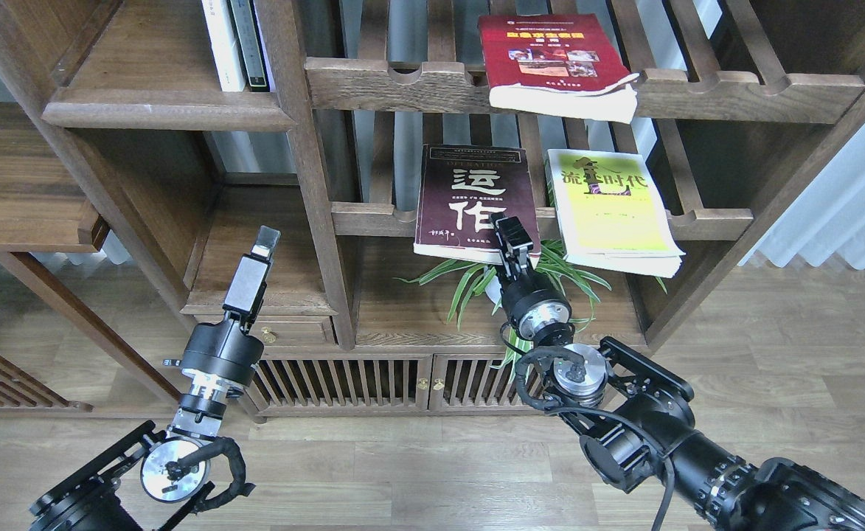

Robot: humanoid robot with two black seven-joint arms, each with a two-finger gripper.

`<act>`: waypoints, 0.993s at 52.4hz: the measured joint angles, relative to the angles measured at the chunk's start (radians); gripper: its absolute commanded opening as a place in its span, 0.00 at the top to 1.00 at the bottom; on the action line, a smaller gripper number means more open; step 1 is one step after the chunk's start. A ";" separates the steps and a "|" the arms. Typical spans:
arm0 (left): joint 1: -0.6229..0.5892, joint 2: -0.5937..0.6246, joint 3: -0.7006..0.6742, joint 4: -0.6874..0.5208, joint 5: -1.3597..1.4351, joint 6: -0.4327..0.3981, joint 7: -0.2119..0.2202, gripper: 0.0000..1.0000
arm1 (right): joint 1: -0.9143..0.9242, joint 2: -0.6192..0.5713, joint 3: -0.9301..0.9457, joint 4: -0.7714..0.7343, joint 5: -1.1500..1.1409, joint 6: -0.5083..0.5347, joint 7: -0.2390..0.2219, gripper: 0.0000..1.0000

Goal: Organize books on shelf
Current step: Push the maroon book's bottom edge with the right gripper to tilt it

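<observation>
The dark maroon book (469,199) with big white characters lies flat on the middle slatted rack, its front edge overhanging the rail. The yellow-green book (613,214) lies right of it on the same rack. The red book (550,59) lies on the upper rack. My right gripper (515,234) is at the maroon book's front right corner, with one finger over the cover; its grip is unclear. My left gripper (266,240) points forward, empty, in front of the lower left compartment. The solid plank shelf (167,110) is at upper left.
Thin white and dark-green books (237,44) stand upright at the plank shelf's right end. A green plant (469,284) sits under the middle rack, behind my right wrist. A thick post (310,169) separates the left compartments from the racks. A slatted cabinet (344,380) is below.
</observation>
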 measured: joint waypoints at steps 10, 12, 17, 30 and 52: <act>0.001 -0.001 0.002 0.002 0.000 0.000 0.000 0.00 | 0.000 0.000 -0.002 -0.034 -0.002 0.082 0.000 0.49; 0.002 -0.001 0.003 0.003 0.000 0.000 0.000 0.00 | 0.000 0.000 -0.004 -0.042 -0.003 0.105 0.000 0.49; 0.005 -0.001 0.003 0.003 0.000 0.000 0.000 0.00 | 0.000 0.000 -0.005 -0.058 -0.005 0.142 0.000 0.50; 0.008 -0.009 0.003 0.010 0.000 0.000 0.000 0.00 | 0.000 0.000 -0.023 -0.066 -0.006 0.161 0.000 0.59; 0.016 -0.016 0.004 0.012 0.000 0.000 0.000 0.00 | -0.001 0.000 -0.055 -0.096 -0.008 0.249 0.016 0.88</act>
